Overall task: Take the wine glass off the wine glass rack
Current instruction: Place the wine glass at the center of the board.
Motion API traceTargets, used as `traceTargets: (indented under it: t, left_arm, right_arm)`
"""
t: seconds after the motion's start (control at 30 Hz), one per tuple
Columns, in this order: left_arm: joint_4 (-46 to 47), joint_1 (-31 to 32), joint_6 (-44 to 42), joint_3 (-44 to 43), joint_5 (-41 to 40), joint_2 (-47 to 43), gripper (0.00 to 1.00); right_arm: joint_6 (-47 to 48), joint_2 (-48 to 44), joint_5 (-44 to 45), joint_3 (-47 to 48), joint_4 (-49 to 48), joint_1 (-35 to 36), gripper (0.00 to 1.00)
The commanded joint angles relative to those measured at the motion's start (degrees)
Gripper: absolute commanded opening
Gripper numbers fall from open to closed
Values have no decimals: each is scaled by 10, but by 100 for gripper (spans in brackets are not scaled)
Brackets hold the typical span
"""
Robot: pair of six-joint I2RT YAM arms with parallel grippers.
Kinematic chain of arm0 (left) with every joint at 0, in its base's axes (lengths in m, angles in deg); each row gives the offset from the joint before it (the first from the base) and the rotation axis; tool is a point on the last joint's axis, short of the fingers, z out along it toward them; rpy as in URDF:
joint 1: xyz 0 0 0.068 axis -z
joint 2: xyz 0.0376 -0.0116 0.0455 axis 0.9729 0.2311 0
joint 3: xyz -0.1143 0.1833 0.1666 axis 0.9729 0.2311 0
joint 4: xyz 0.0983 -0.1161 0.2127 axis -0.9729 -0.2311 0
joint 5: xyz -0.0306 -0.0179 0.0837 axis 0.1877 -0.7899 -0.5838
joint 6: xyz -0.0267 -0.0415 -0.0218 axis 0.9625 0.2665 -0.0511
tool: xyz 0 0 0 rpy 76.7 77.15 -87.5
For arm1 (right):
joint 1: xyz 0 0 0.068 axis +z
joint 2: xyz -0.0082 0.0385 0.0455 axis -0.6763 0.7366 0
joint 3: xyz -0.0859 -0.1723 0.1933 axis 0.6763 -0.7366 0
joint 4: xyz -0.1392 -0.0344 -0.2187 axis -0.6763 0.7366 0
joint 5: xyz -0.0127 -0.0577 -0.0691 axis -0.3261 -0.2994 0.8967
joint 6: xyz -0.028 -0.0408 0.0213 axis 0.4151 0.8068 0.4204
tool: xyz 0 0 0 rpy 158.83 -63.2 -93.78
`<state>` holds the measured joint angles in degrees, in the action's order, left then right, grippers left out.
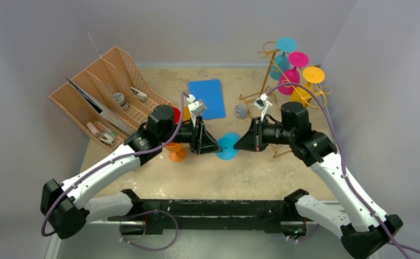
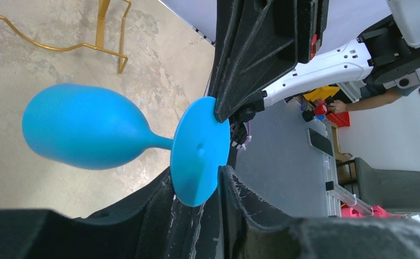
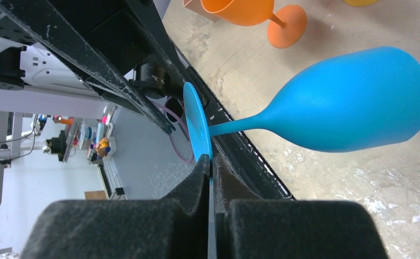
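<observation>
The right claw (image 3: 210, 162) is clamped shut on the rim of the foot of the blue wine glass (image 3: 358, 102), which hangs upside down in the air above the desk (image 1: 261, 172). The left claw (image 2: 197, 175), narrowed, straddles the opposite rim of that foot without visibly pinching it. The glass is clear of the wine glass rack (image 1: 265, 81), left of it and nearer the arm bases. Other coloured glasses (image 1: 299, 59) hang on the rack.
</observation>
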<state>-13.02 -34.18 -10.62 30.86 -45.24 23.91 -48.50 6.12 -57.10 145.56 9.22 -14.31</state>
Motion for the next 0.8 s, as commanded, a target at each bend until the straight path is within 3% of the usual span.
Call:
traceTargets:
  t: [0.0,0.37,0.43,0.5,0.67,0.77]
  left_arm:
    - [63,8,15,4,19,4,28]
    - [89,12,26,14,21,10,0]
    - [91,12,25,16,15,6,0]
    - [91,12,22,19,9,-4,0]
    - [78,12,4,22,-9,-33,0]
    - [73,13,1,21,-13,-41,0]
  right_arm:
    - [-5,5,-15,-3,-42,9,0]
    - [-14,17,-13,-16,-66,23,0]
    - [-14,17,-4,-16,-61,24,0]
    - [-13,13,2,-19,-58,25,13]
    - [-16,-13,-5,-49,-89,25,56]
    - [-36,-21,-20,-62,-126,29,67]
